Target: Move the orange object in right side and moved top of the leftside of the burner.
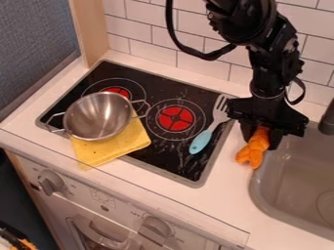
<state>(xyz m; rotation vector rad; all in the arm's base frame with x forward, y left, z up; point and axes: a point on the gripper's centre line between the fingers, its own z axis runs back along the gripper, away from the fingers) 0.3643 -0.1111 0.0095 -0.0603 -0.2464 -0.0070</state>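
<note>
Fingers (pixel 275 141) of the black gripper (pixel 261 142) are closed around the upper end of the orange object (pixel 253 152), one on each side of it, and its lumpy, split lower end pokes out below them toward the front of the counter. From where I stand, that puts it over the pale strip of counter (pixel 229 181) between the stovetop and the sink, to the right of the burners; I can't tell whether its tip touches the surface. Above the gripper, the black arm (pixel 264 73) comes down from the top edge, a dark cable looping out to its left. Just left of the fingers, a slotted spatula (pixel 201 142) lies slantwise on the black stovetop (pixel 189 168), its light blue handle toward the front and its metal head up near the gripper. Right of the fingers is the grey sink (pixel 262 183), with a dark faucet (pixel 327 118) at the view's right edge. Farther left, past the red-centred right burner (pixel 176 118), a steel pot (pixel 98 116) with two wire handles sits partly over the left burner (pixel 118 91) and partly over a yellow cloth (pixel 124 145). White tiles (pixel 196 64) run along the back, and knobs (pixel 51 181) line the front panel.
</note>
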